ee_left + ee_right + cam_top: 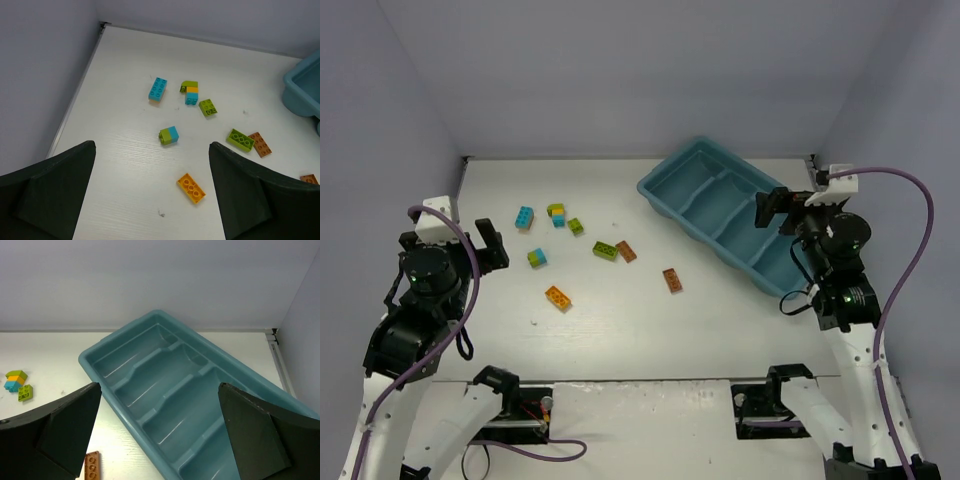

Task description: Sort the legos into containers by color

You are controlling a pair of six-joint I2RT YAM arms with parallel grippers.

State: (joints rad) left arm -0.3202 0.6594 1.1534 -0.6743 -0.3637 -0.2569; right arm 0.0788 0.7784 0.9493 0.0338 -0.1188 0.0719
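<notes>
Legos (605, 250) are all lying loose on the counter (640, 340), and none are showing in the compartments of the tray (692, 185) that are in view.

Nearest the arms, the yellow-orange brick (191, 188) is sitting by itself, and the left claw (152, 160) looks best placed for it. Seen from above, the brick is lying close by at about 4 o'clock from that claw, while the right claw (160, 390) is hanging well apart on the other side. The left claw is standing wide open and gripping nothing.

In the left wrist view the brick's long axis is running from 10 o'clock to 4 o'clock. That is slanting against the line between the two fingers, which is running 9 to 3. By my judgement the wrist is needing a turn before the fingers can close across the brick's narrow sides.

A little farther out, the green-and-cyan stack (169, 135) is resting at 11 o'clock from the yellow-orange brick. Toward 3 o'clock in the overhead view, the lone brown brick (671, 280) is lying nearer the right claw than the left.

Farthest off, the tray is lying slantwise at the counter's 2 o'clock corner. The right claw is hovering over its near end, likewise spread open and empty.
</notes>
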